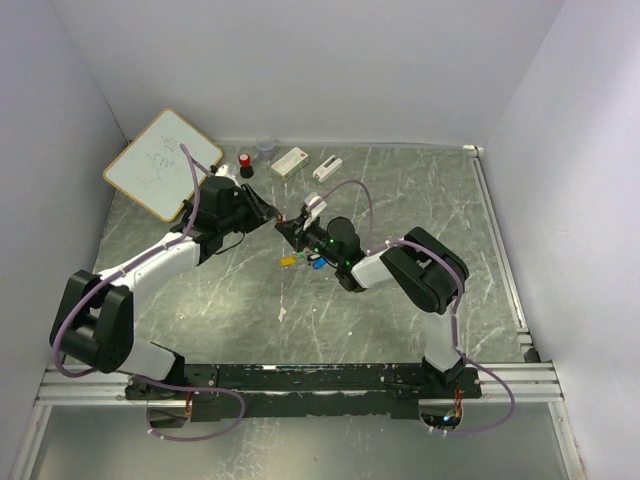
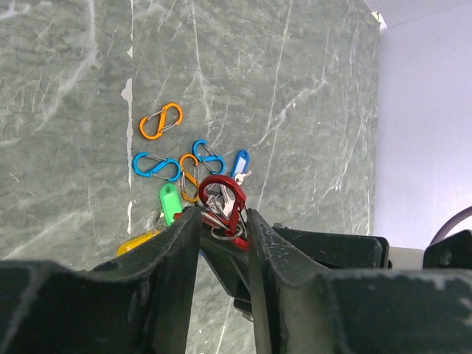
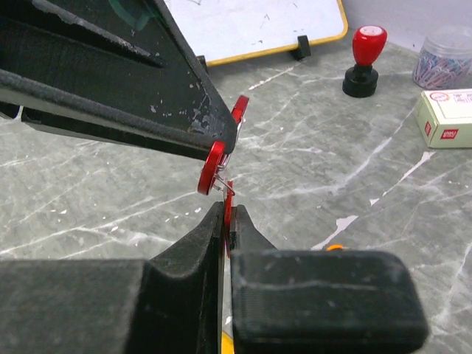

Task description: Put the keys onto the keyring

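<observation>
My left gripper (image 2: 221, 226) is shut on a red carabiner keyring (image 2: 226, 200) at its fingertips, held above the table. In the right wrist view the keyring (image 3: 212, 167) sits at the tip of the left fingers (image 3: 147, 103). My right gripper (image 3: 228, 212) is shut on a thin red key tag (image 3: 228, 193), whose small wire ring touches the keyring. Loose on the table below lie a green key (image 2: 169, 200), a blue key (image 2: 239, 164) and a yellow key (image 2: 136, 242). In the top view both grippers (image 1: 278, 220) (image 1: 293, 229) meet at mid-table.
Orange (image 2: 161, 121) and blue (image 2: 156, 166) S-shaped clips lie beside the loose keys. At the back stand a whiteboard (image 1: 162, 165), a red-capped stamp (image 1: 245, 163), a paperclip jar (image 1: 265, 148), a white box and a small white tool (image 1: 290, 162) (image 1: 326, 168).
</observation>
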